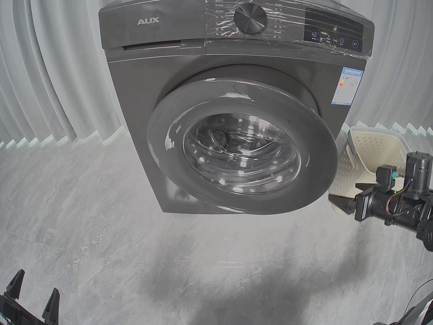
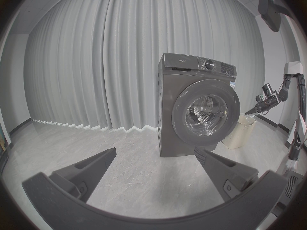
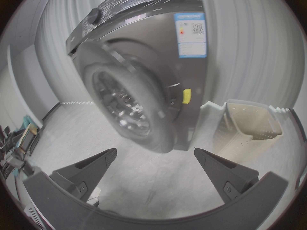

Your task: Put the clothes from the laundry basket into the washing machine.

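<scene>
The grey washing machine [image 1: 135, 91] stands ahead, its round glass door [image 1: 243, 154] ajar and swung partly out from the front. Something dark shows behind the glass; I cannot tell what it is. A cream perforated laundry basket [image 1: 374, 150] stands on the floor to the machine's right, and the part of its inside that shows in the right wrist view [image 3: 252, 125] holds no clothes. My right gripper [image 1: 334, 199] hangs open and holding nothing beside the door's right edge, in front of the basket. My left gripper [image 1: 35, 290] is low at the near left, open and holding nothing.
Pale curtains [image 1: 49, 68] hang behind the machine. Grey tiled floor [image 1: 112, 249] spreads in front and to the left. Some equipment [image 3: 16, 147] stands far off at the room's side in the right wrist view.
</scene>
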You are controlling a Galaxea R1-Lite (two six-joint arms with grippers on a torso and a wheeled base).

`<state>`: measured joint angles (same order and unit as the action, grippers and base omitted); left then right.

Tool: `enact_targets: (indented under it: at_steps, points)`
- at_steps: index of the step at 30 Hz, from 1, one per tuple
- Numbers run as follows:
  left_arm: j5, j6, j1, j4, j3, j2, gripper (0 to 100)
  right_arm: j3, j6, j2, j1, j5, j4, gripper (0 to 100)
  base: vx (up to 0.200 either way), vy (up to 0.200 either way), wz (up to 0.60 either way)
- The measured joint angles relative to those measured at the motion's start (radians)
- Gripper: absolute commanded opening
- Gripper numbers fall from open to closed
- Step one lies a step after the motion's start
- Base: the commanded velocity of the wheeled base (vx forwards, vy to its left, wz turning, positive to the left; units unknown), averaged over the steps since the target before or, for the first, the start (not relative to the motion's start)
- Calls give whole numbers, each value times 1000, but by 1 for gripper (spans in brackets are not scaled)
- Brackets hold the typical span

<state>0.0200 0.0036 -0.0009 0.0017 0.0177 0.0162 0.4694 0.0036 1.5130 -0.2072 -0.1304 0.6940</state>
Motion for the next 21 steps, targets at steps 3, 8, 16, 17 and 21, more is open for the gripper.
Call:
enact_targets:
  at_steps: [3, 8, 16, 17, 21]
  points:
    - [0, 0, -1, 0, 0, 0, 100, -40, 3, -13, -58, -9, -2, 100, 0, 0, 0]
    - [1, -1, -1, 0, 0, 0, 100, -65, 6, -26, -129, -57, -2, 100, 0, 0, 0]
    - [1, -4, -3, 0, 0, 0, 100, -33, 53, -29, -201, -80, 8, 100, 200, 0, 0]
    - [1, -4, -3, 0, 0, 0, 100, -24, 57, -28, -203, -80, 9, 100, 200, 0, 0]
    - [1, -5, -2, 0, 0, 0, 100, 14, 66, -22, -207, -79, 9, 100, 200, 0, 0]
